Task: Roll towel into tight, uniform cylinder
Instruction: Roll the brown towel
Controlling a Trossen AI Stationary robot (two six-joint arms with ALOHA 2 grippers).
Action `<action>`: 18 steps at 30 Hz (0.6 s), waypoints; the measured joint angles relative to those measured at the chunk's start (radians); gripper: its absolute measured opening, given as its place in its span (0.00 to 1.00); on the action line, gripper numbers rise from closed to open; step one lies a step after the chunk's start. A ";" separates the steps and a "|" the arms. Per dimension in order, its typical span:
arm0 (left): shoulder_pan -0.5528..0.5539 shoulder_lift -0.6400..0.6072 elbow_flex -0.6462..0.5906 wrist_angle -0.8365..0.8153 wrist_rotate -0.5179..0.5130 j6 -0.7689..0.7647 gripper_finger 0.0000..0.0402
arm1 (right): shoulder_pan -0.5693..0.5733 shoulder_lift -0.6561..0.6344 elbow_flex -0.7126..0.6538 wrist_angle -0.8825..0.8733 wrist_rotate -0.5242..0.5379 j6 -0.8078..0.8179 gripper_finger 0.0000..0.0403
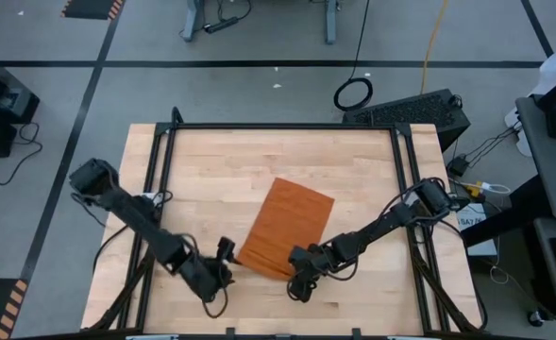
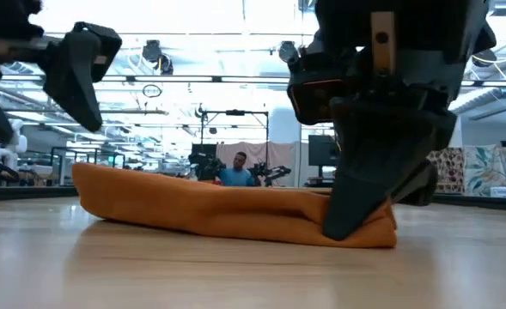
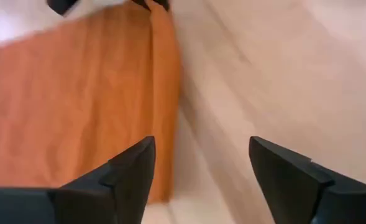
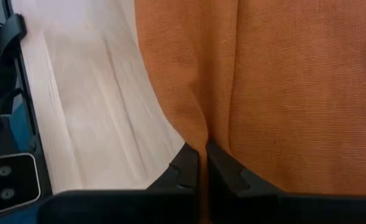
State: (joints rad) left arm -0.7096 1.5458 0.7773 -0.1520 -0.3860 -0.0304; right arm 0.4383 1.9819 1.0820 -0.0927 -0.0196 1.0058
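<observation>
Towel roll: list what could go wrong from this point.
1. Only the right claw pinches the towel, at its near rolled edge; the left claw stands open beside that edge, holding nothing. Rolling from one end could skew the cylinder.
2. The roll lies thicker at one end, so it may come out uneven.
3. The right claw grips just a thin fold, which could slip free.

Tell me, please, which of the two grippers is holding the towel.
The right gripper: its fingers are shut on a pinched fold of the towel. The left gripper stands open beside the towel's edge, holding nothing.
</observation>
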 joint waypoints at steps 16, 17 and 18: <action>0.029 0.154 0.000 0.024 -0.201 0.010 0.41 | -0.010 0.000 -0.001 0.008 -0.011 -0.022 0.01; 0.049 0.154 0.000 0.024 -0.154 0.006 0.39 | -0.010 0.000 -0.001 0.008 -0.011 -0.023 0.01; 0.069 0.154 0.000 0.025 -0.112 0.002 0.38 | -0.010 0.000 -0.001 0.008 -0.012 -0.027 0.01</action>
State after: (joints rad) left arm -0.6411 1.7000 0.7776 -0.1267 -0.4977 -0.0283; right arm 0.4286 1.9823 1.0813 -0.0845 -0.0315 0.9786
